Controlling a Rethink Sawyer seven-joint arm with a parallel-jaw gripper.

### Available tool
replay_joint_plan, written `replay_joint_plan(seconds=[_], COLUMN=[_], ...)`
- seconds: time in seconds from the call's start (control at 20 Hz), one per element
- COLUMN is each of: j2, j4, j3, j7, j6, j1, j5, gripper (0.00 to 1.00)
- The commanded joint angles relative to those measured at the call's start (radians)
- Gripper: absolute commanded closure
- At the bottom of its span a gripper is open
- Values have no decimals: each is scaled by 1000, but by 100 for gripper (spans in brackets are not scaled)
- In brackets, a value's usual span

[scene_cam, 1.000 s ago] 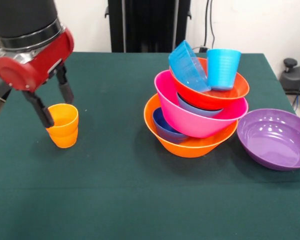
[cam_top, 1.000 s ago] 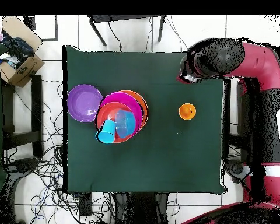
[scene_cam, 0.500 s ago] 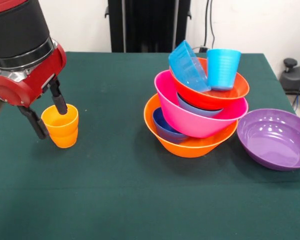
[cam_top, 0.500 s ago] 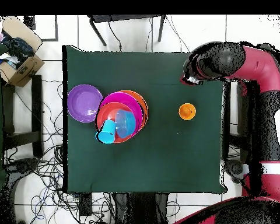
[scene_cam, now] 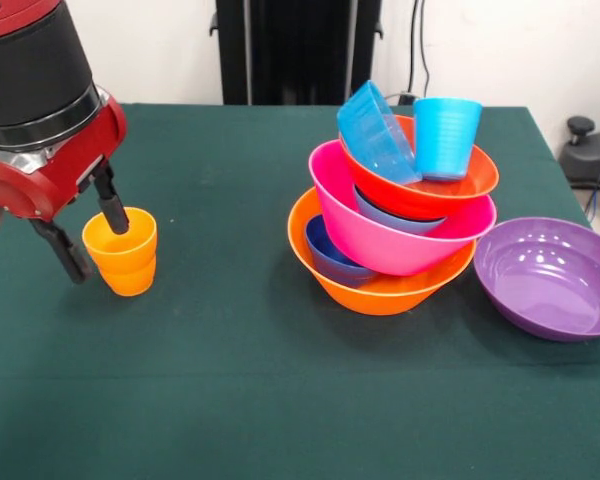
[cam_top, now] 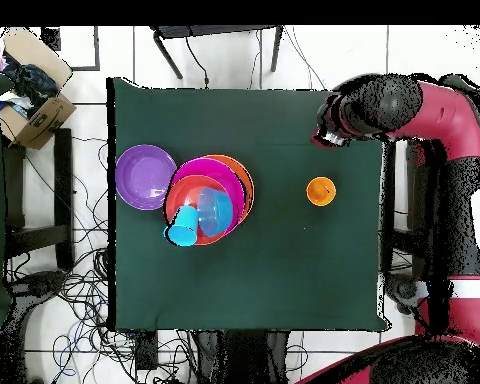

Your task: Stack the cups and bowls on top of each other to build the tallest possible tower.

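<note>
Nearest in the front view is bare green desk [scene_cam: 280, 400]. Just beyond it, at the right, the purple bowl [scene_cam: 552, 277] sits alone and empty, close beside the tower [scene_cam: 395, 220] but not touching it. The tower leans: a large orange bowl [scene_cam: 380, 285] at the base holds a small dark blue bowl [scene_cam: 330, 255] and a pink bowl [scene_cam: 380, 225], and above these sits a red-orange bowl [scene_cam: 420, 185] holding a tilted light blue bowl [scene_cam: 375, 132] and an upright light blue cup [scene_cam: 446, 137].

Well apart from the tower, toward the left edge, the orange cup [scene_cam: 123, 250] stands upright on the desk, mouth up, its long axis vertical. The gripper [scene_cam: 88, 232] hangs at a slant high up, nearer the front camera than the cup, with the fingers parted and holding nothing. One finger [scene_cam: 111, 207] appears in front of the cup's mouth in the front view; the other finger [scene_cam: 64, 250] is outside the wall on the left. So the cup lies just to the right of and below the midpoint between the fingers, and no wall sits between them. A rim pinch is not yet possible from here, but I judge this cup the next piece for the tower.
</note>
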Motion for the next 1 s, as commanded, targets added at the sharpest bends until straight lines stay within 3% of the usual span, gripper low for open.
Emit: replay_joint_plan(seconds=[0.05,1.0], j2=[32,22], j4=[-70,-76], j3=[-61,-76], j7=[-323,-368], j6=[114,159], j1=[29,29], j5=[-122,-187], gripper=[0,0])
